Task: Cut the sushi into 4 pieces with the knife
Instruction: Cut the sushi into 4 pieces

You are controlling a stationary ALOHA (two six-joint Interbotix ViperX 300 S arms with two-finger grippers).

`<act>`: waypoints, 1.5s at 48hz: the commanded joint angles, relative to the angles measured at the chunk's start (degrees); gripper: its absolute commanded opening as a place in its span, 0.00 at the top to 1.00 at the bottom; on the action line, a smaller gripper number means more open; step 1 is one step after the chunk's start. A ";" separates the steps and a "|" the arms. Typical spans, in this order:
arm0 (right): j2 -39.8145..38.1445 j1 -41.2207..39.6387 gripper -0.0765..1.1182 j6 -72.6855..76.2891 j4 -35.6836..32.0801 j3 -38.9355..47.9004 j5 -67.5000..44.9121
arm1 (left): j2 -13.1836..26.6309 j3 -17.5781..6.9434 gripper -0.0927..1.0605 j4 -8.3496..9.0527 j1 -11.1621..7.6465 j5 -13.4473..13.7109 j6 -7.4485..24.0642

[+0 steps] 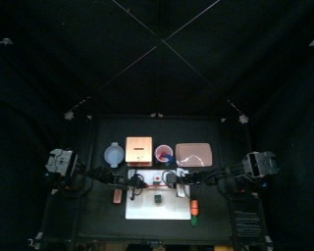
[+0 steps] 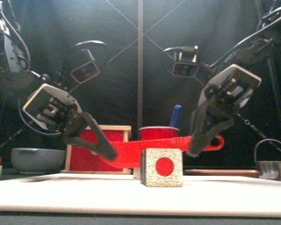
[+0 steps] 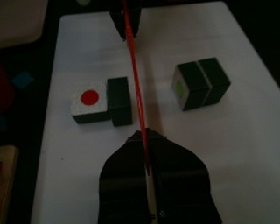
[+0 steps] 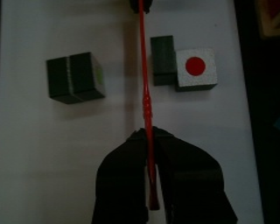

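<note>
A red toy knife (image 2: 149,155) is stretched between my two grippers, low over the white cutting board (image 3: 241,52). My left gripper (image 3: 143,140) is shut on one end, my right gripper (image 4: 149,136) on the other. Three sushi pieces lie on the board, two on one side of the blade and one on the other. One piece (image 3: 101,103) shows a white end with a red dot and has a green piece between it and the knife (image 3: 132,70). The third (image 3: 202,83) is a dark green block a little way off. In the front view the dotted piece (image 2: 163,167) stands in front of the knife.
Behind the board stand a wooden box with a red drawer front (image 2: 89,151), a red cup (image 2: 164,134) holding a blue knife, a blue-grey bowl (image 2: 35,159) at the left and a metal pail (image 2: 270,167) at the right. A pink tray (image 1: 195,154) lies at the back right.
</note>
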 commanded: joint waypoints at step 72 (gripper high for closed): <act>8.79 3.87 0.84 0.18 4.22 -0.35 -3.69 | 12.74 -5.63 0.77 -5.71 -8.61 -2.64 -0.09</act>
